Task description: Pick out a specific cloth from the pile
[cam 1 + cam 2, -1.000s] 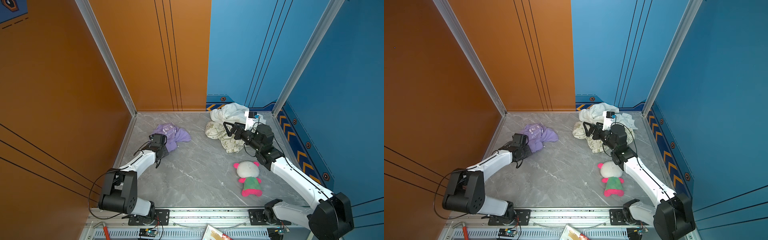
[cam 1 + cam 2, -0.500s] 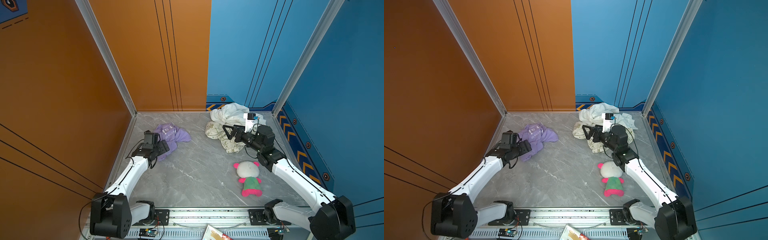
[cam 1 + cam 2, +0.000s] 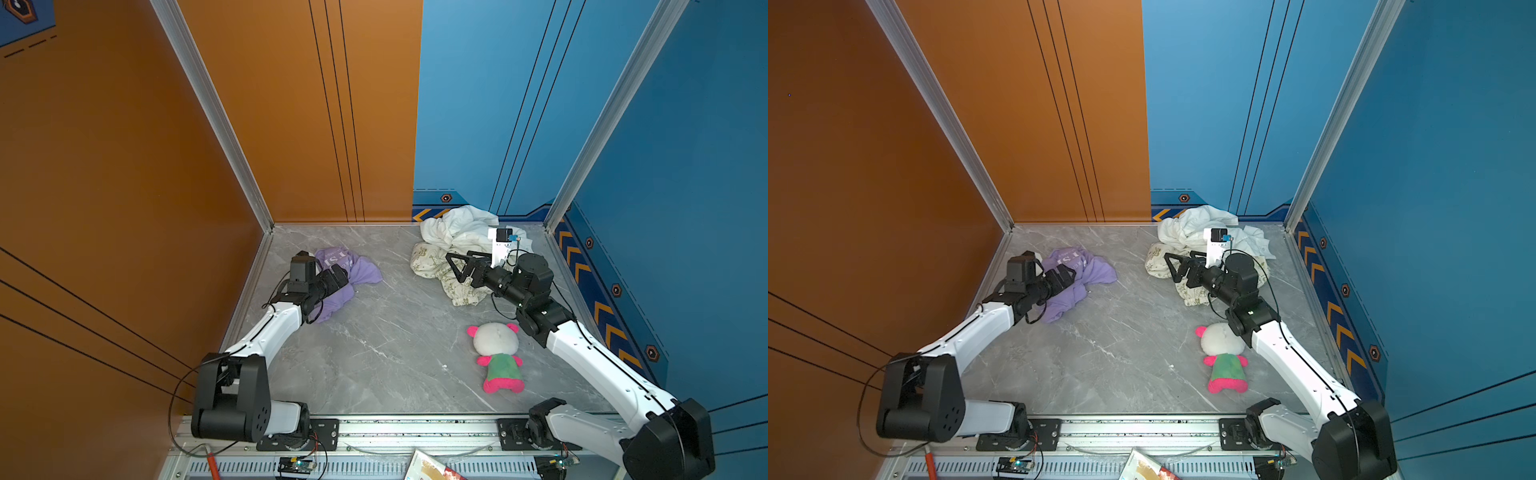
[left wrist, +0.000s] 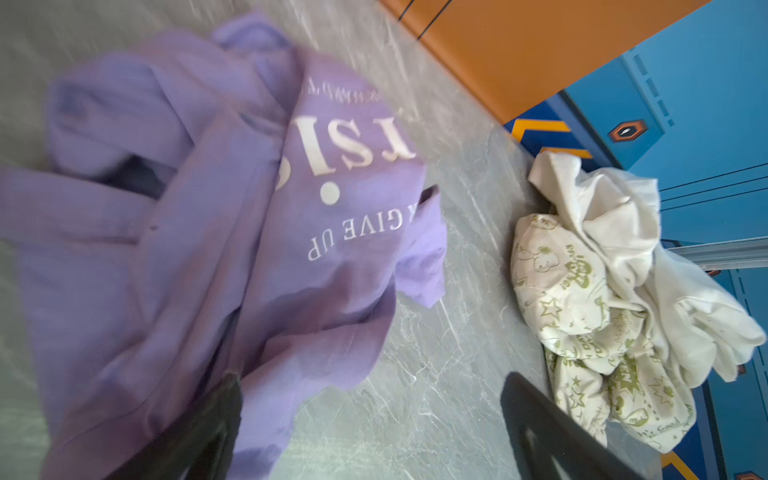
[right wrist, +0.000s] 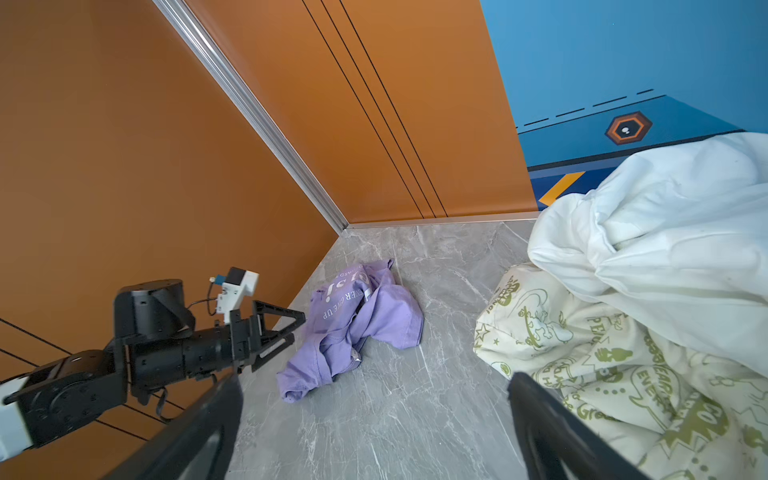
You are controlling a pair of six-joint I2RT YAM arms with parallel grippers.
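In a top view the lilac T-shirt (image 3: 365, 272) lies crumpled on the grey worktop (image 3: 395, 340) at ten o'clock, well apart from the pile (image 3: 453, 232) at one o'clock. The left gripper (image 3: 340, 273) is at the shirt's seven-o'clock edge. The right gripper (image 3: 454, 268) hovers over the pile's cream cloth (image 3: 428, 266).

Left wrist view: fingers (image 4: 208, 424) released, shirt beside them.

Right wrist view: fingers (image 5: 548, 424) spread, empty.

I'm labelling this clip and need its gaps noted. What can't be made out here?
- Lilac T-shirt lettering: left wrist view, blur and folds break the words.
- Plush toy's face: both top views, too small.
- Booklet: both top views, bottom edge cuts it.
- White cloth: both top views, wrist camera covers part.
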